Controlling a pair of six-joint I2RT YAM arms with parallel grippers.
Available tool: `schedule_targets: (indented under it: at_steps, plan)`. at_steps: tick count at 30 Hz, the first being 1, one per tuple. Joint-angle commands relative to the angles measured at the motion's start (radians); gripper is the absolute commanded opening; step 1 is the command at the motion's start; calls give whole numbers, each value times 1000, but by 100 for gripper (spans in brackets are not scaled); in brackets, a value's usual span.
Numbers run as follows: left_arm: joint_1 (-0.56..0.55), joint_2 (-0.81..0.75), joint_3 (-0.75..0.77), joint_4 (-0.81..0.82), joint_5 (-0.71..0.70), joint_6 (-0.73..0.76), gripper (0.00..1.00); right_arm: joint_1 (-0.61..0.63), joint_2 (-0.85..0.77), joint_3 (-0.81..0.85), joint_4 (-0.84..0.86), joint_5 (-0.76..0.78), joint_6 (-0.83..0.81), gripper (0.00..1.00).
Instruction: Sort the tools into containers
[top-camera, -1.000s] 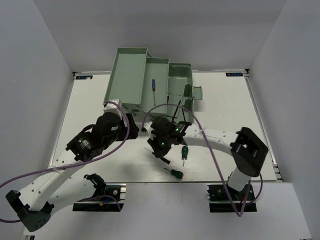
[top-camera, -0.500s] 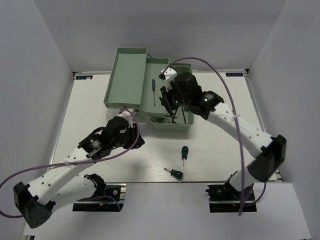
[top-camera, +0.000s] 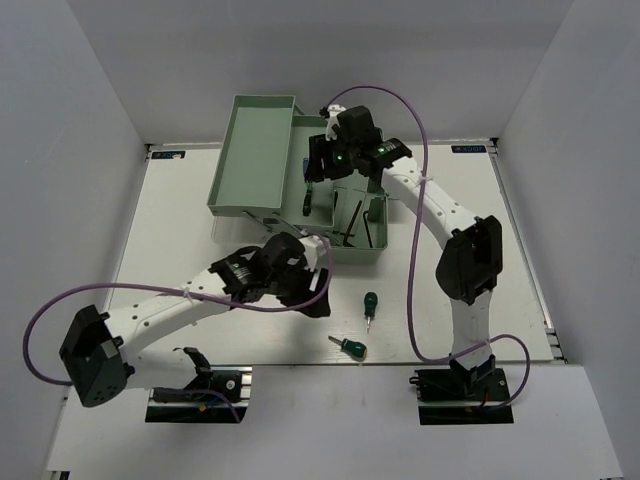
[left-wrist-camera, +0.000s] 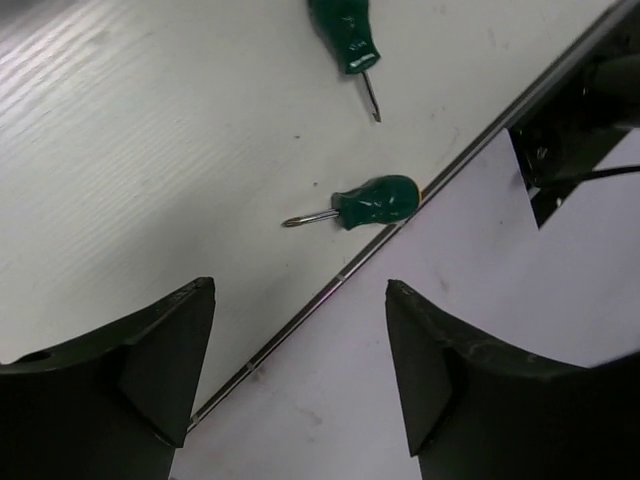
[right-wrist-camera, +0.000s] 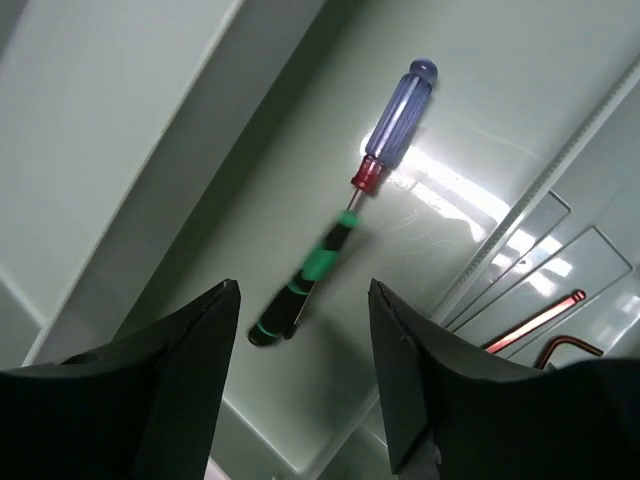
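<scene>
Two tools lie loose on the table (top-camera: 180, 250), well apart from the toolbox. These are the inner stubby screwdriver (top-camera: 370, 303) and the edge stubby screwdriver (top-camera: 350, 347), which rests just beside the table's near rim. Both have fat dark-green handles and short bright shafts, and both lie flat on their sides. They would roll easily if nudged.

The left gripper (left-wrist-camera: 298, 300) hangs over them with its jaws spread wide and nothing between them. The right gripper (right-wrist-camera: 303, 300) is over the middle tray (top-camera: 318, 130), its jaws also parted and holding nothing. Below it in that tray lie a blue screwdriver (right-wrist-camera: 400, 115) and a thin green screwdriver (right-wrist-camera: 300, 290). The green one is blurred, so I cannot tell whether it is at rest. The hex keys (top-camera: 358, 222) sit in the toolbox base (top-camera: 350, 250), and the big tray (top-camera: 255, 150) on the left shows nothing in it.

I judge the sorting mostly done — the step in hand is the left arm's pick of a stubby screwdriver. The next move calls for lowering the jaws astride a handle, square across its width, and closing on the thick part rather than the shaft. The one by the rim needs care, since a push could send it off the table.
</scene>
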Motion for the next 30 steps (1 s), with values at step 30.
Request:
schedule_targets:
  at_steps: [30]
  plan:
    - [-274, 657, 462, -384, -143, -1364, 86, -585, -622, -715, 29, -374, -11, 76]
